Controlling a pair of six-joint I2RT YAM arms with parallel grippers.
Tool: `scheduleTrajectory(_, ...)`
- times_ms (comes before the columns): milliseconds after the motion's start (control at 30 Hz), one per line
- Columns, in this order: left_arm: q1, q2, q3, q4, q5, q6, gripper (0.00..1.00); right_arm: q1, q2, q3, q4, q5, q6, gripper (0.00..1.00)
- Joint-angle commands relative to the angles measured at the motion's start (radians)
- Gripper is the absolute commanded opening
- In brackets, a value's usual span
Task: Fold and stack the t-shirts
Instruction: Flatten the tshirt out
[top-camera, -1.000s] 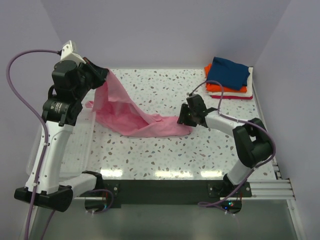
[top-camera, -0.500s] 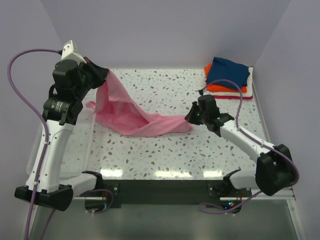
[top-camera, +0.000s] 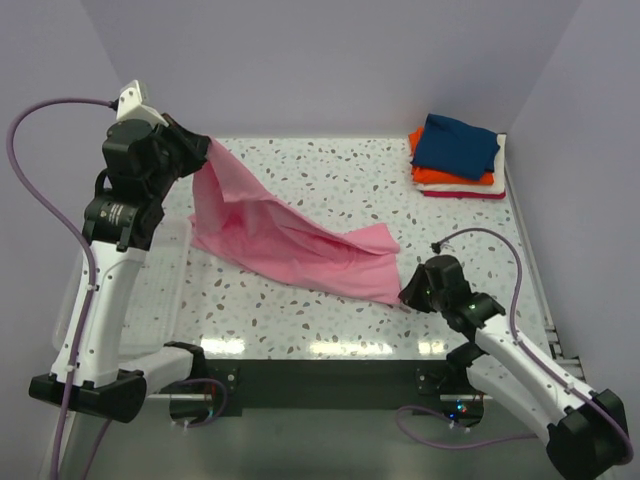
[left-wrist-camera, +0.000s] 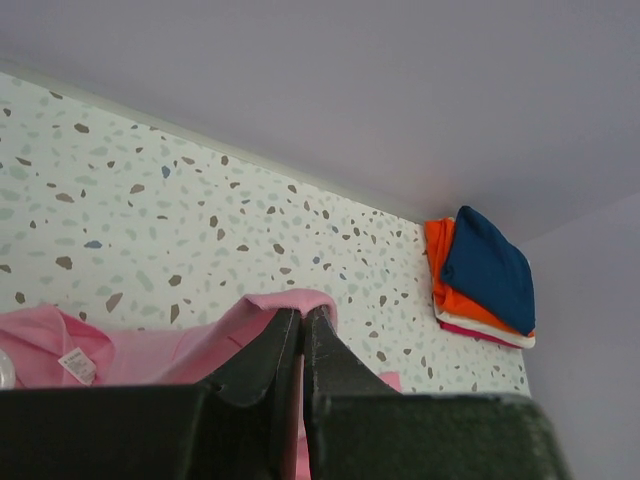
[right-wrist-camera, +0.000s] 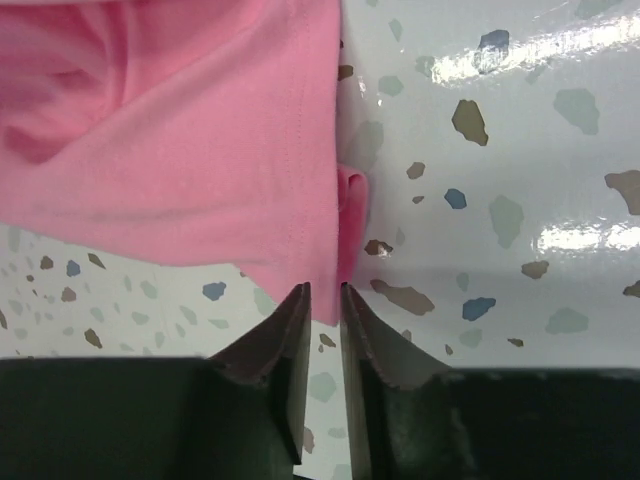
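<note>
One light pink t-shirt (top-camera: 290, 245) stretches across the speckled table from the far left to the near right. My left gripper (top-camera: 207, 150) is raised at the far left and is shut on a fold of it (left-wrist-camera: 285, 300), so the cloth hangs down from there. My right gripper (top-camera: 405, 297) sits low at the shirt's near right corner (right-wrist-camera: 330, 300). Its jaws stand a narrow gap apart, and the corner lies flat on the table at the tips (right-wrist-camera: 325, 290). The other t-shirts, navy on orange, white and red, form a folded stack (top-camera: 455, 155) at the far right corner.
A pale, see-through bin (top-camera: 165, 290) stands along the table's left side under the left arm. Lilac walls close the back and both sides. A black rail (top-camera: 320, 380) runs along the near edge between the arm bases.
The right gripper shut on the shirt's right end and dragged it toward the near right, spreading the cloth out. Its jaws have now parted slightly. The left gripper stayed raised.
</note>
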Motion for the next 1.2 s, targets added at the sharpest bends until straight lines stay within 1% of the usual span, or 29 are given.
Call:
scheduleTrajectory(0,0.015,-0.02,-0.006,0.031,0.002,0.018,0.0,0.0,-0.034,0.003,-0.015,0.017,0.052,0.25)
scheduleTrajectory(33,0.016,-0.019,-0.008,0.033,0.006,0.018,0.0,0.0,-0.03,0.015,-0.022,0.031,0.052,0.38)
scheduleTrajectory(133,0.016,-0.009,-0.017,0.037,0.022,0.013,0.0,-0.002,0.012,0.07,-0.019,0.054,0.033,0.5)
scheduleTrajectory(200,0.016,-0.009,-0.026,0.039,0.025,0.011,0.0,0.0,0.07,0.122,0.004,0.106,0.024,0.52)
scheduleTrajectory(300,0.018,-0.009,-0.04,0.045,0.034,0.008,0.0,-0.01,0.162,0.189,0.069,0.166,-0.002,0.52)
scheduleTrajectory(333,0.018,-0.011,-0.041,0.046,0.035,0.008,0.0,-0.017,0.246,0.21,0.086,0.168,-0.011,0.49)
scheduleTrajectory(367,0.018,-0.009,-0.045,0.048,0.038,0.008,0.0,-0.042,0.288,0.246,0.102,0.165,-0.029,0.47)
scheduleTrajectory(400,0.018,-0.009,-0.048,0.048,0.042,0.008,0.0,-0.057,0.327,0.262,0.142,0.143,-0.037,0.44)
scheduleTrajectory(433,0.019,-0.008,-0.051,0.05,0.043,0.008,0.0,-0.071,0.41,0.273,0.167,0.131,-0.046,0.41)
scheduleTrajectory(500,0.019,-0.006,-0.057,0.051,0.046,0.01,0.0,-0.12,0.49,0.306,0.217,0.081,-0.068,0.38)
scheduleTrajectory(567,0.019,-0.006,-0.057,0.054,0.048,0.011,0.0,-0.163,0.59,0.334,0.245,0.062,-0.086,0.38)
scheduleTrajectory(600,0.019,-0.003,-0.058,0.054,0.054,0.011,0.0,-0.177,0.613,0.34,0.273,0.051,-0.092,0.38)
scheduleTrajectory(667,0.019,0.0,-0.061,0.059,0.057,0.013,0.0,-0.2,0.66,0.354,0.302,0.019,-0.1,0.41)
scheduleTrajectory(700,0.019,0.003,-0.066,0.06,0.061,0.013,0.0,-0.201,0.668,0.362,0.319,0.017,-0.102,0.46)
scheduleTrajectory(833,0.021,0.009,-0.069,0.066,0.071,0.011,0.0,-0.201,0.685,0.385,0.334,-0.002,-0.093,0.5)
scheduleTrajectory(967,0.021,0.011,-0.077,0.074,0.077,0.008,0.0,-0.203,0.679,0.379,0.348,-0.012,-0.077,0.52)
scheduleTrajectory(1167,0.021,0.012,-0.094,0.083,0.081,0.001,0.0,-0.203,0.756,0.403,0.368,-0.032,-0.07,0.48)
